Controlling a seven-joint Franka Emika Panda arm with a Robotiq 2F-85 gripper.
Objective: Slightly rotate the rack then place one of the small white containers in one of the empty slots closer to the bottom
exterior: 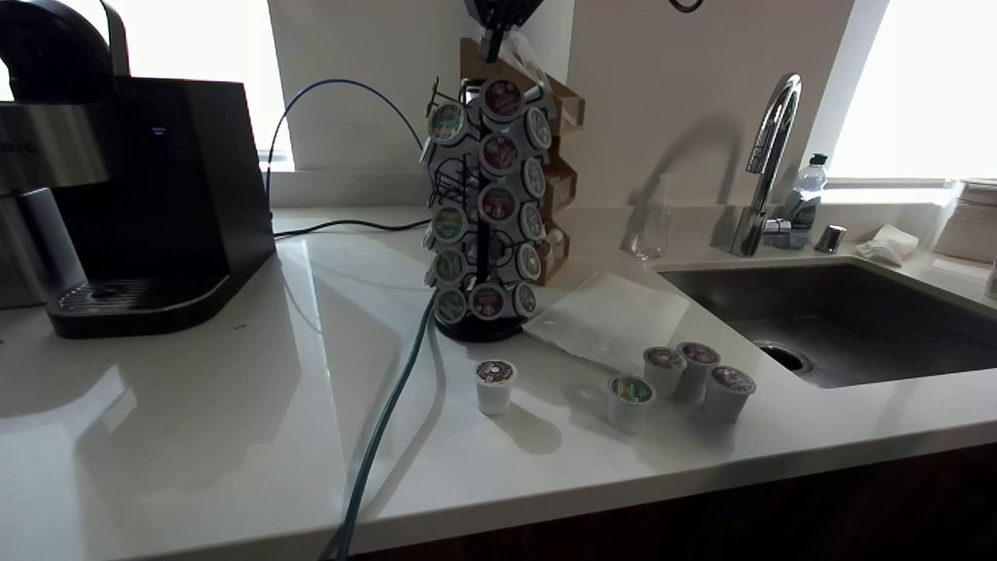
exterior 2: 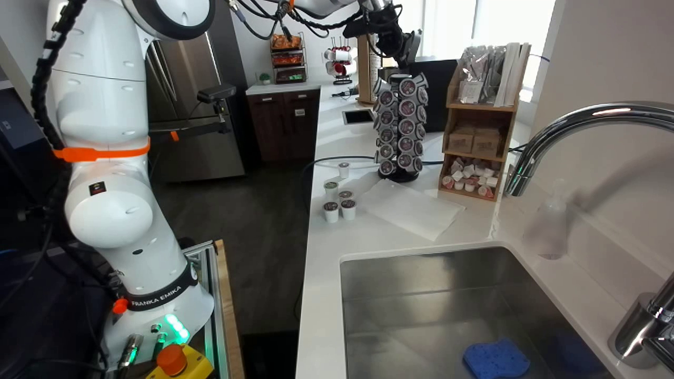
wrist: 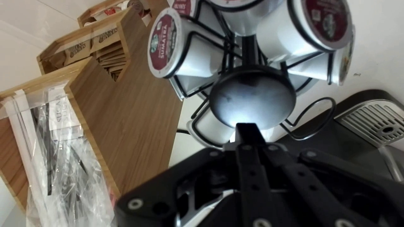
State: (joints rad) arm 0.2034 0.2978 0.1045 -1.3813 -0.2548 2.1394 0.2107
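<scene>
Wht ctr [exterior: 561,467] is carrying rack [exterior: 483,249], coffee mach. [exterior: 179,179], wood shelf [exterior 2: 476,107], pale sheet [exterior: 611,319]; 5 wht pods [exterior: 495,391] are standing upright.

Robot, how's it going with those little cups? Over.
Fingers shut, empty, above rack. Five white pods upright on counter. Cable near rack, possible snag.

This is a kitchen: I see a sink [exterior 2: 416,316] and tap [exterior: 771,167], a fridge [exterior 2: 184,84], a coffee machine [exterior: 179,179] and a pod rack [exterior: 479,330].
</scene>
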